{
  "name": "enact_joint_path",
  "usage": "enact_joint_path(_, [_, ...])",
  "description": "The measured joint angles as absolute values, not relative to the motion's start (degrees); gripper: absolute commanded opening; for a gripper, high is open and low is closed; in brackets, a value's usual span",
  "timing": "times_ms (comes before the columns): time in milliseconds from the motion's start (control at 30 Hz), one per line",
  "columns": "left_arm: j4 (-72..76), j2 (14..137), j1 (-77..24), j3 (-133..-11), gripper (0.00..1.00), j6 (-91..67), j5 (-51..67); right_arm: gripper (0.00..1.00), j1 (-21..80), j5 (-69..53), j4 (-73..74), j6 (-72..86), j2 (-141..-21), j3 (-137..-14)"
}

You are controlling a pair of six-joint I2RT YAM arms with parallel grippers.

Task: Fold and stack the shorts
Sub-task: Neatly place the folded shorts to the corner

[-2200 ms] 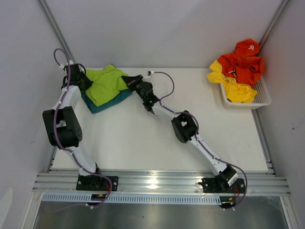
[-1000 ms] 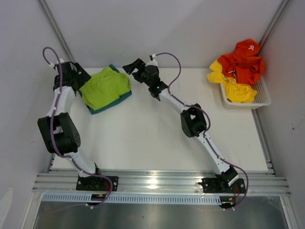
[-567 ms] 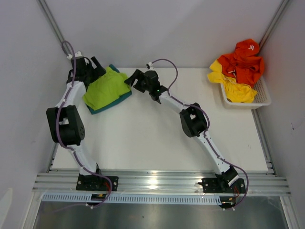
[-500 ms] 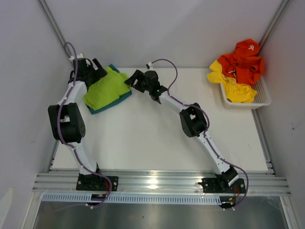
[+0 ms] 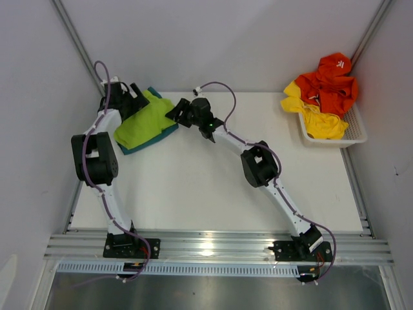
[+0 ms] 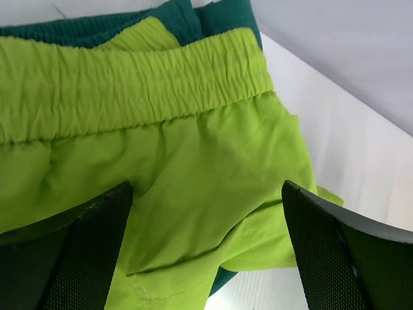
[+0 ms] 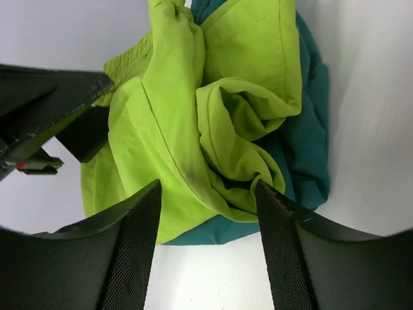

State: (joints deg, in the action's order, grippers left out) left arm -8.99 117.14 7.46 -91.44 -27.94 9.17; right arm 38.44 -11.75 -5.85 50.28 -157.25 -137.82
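The lime green shorts (image 5: 143, 119) lie rumpled on top of the teal shorts (image 5: 164, 134) at the table's far left. In the left wrist view the lime waistband (image 6: 148, 84) runs across, with teal fabric (image 6: 97, 32) behind it. My left gripper (image 5: 135, 95) hovers at the stack's far edge, open, its fingers (image 6: 71, 252) wide on either side of lime cloth. My right gripper (image 5: 177, 112) is at the stack's right edge, open. Its jaws stand apart over a bunched lime fold (image 7: 239, 161) and the teal hem (image 7: 306, 142), and one fingertip (image 7: 268, 194) is at the fold.
A white basket (image 5: 359, 133) stands at the far right with orange (image 5: 332, 81) and yellow (image 5: 319, 119) garments heaped in it. The grey back wall rises just behind the stack, and a side wall runs close along the left arm.
My left gripper has swung from the stack's left side round to its far edge. My right gripper has dropped and moved left to the stack's right edge, its jaws, shut earlier, now partly open.
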Motion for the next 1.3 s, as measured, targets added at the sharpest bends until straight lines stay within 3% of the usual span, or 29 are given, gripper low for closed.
enact_joint_path(200, [-7.99, 118.89, 7.46, -92.71, 0.99, -27.79, 9.23, 0.39, 39.0, -12.05, -5.96, 50.83, -158.89, -138.74])
enact_joint_path(300, [-7.99, 119.74, 7.46, -92.71, 0.99, -27.7, 9.23, 0.17, 38.96, -12.16, -6.31, 51.55, -160.0, -138.78])
enact_joint_path(333, [-7.99, 119.94, 7.46, -92.71, 0.99, -27.44, 9.23, 0.03, 38.96, -12.32, -6.35, 51.92, -160.38, -138.78])
enact_joint_path(367, [-7.99, 120.03, 7.46, -92.71, 0.99, -27.31, 9.23, 0.0, 38.94, -12.56, -6.46, 52.25, -160.66, -138.78])
enact_joint_path(933, [-8.29, 120.46, 6.46, -93.91, 0.98, -22.9, 5.08, 0.0, 36.91, -23.4, -8.62, 78.72, -160.83, -140.73])
enact_joint_path(1233, [-8.86, 120.46, 5.1, -94.65, 0.98, -20.29, 1.56, 0.0, 35.83, -26.92, -8.19, 85.3, -160.83, -139.92])
enact_joint_path(1267, [-9.06, 120.49, 5.02, -94.65, 0.98, -20.05, 1.17, 0.03, 35.7, -26.83, -7.05, 84.84, -160.83, -139.72])
enact_joint_path(1300, [-9.28, 120.49, 4.95, -94.7, 0.99, -19.81, 0.64, 0.16, 35.53, -26.48, -5.91, 83.77, -160.83, -139.57])
